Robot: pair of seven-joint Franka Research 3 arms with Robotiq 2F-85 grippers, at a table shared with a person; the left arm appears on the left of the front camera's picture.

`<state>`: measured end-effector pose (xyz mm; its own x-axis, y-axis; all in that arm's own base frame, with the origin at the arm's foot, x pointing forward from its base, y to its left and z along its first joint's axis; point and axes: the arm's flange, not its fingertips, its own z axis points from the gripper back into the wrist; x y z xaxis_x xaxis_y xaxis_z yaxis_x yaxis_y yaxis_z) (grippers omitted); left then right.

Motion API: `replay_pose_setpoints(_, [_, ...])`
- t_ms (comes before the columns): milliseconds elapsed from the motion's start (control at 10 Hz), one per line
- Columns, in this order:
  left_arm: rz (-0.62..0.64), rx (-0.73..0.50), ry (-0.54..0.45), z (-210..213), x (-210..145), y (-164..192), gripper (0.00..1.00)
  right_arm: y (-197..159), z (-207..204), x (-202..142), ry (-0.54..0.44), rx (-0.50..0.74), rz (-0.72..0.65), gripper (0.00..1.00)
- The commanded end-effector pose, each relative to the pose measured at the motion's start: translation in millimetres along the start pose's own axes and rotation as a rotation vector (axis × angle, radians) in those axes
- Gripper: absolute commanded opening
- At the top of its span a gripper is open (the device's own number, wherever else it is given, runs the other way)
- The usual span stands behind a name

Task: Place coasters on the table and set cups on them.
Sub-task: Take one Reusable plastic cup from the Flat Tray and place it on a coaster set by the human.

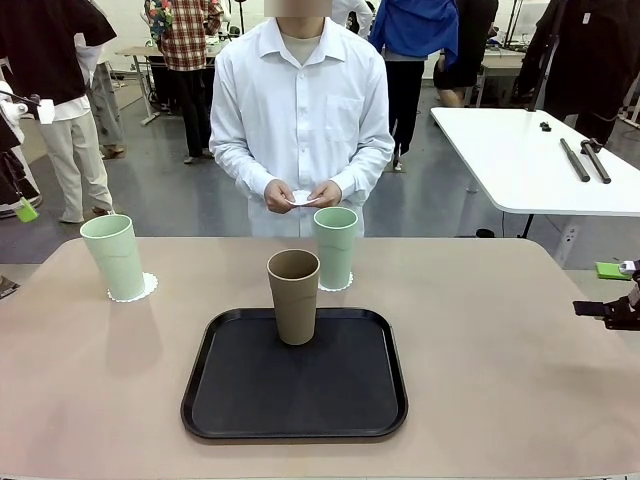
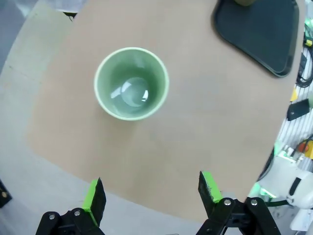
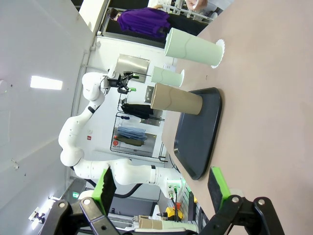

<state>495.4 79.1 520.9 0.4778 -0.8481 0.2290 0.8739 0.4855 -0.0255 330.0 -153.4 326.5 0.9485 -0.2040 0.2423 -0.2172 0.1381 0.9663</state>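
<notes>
Here, tan cup (image 1: 293,298) on tray (image 1: 300,400)

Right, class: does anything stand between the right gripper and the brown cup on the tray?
Nothing visible does. The right gripper, jaws open, is by the right edge of the table; only bare tabletop and the low black tray lie between it and the brown cup. The green cups stand farther back.

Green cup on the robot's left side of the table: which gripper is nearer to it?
Left. The left gripper hangs open to the left of the green cup, looking down into it. The right gripper is open by the table's right edge, past the black tray.
</notes>
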Motion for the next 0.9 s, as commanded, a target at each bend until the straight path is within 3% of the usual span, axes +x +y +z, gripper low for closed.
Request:
replay_pose_setpoints(0, [0.047,0.015,0.005,-2.5,-4.1,-30.1,1.0,1.3,-0.3,-0.5,0.0,0.008,0.002,1.0])
replay_pose_setpoints(300, [0.141,0.162,-0.045,-2.0,-20.3,-60.8,1.0,1.3,-0.3,-0.5,0.0,0.008,0.002,1.0])
replay_pose_setpoints(400, [0.065,0.04,-0.025,3.2,-9.6,-35.3,1.0,1.3,-0.3,-0.5,0.0,0.008,0.002,1.0])
replay_pose_setpoints(800, [0.065,0.04,-0.025,3.2,-9.6,-35.3,1.0,1.3,-0.3,-0.5,0.0,0.008,0.002,1.0])
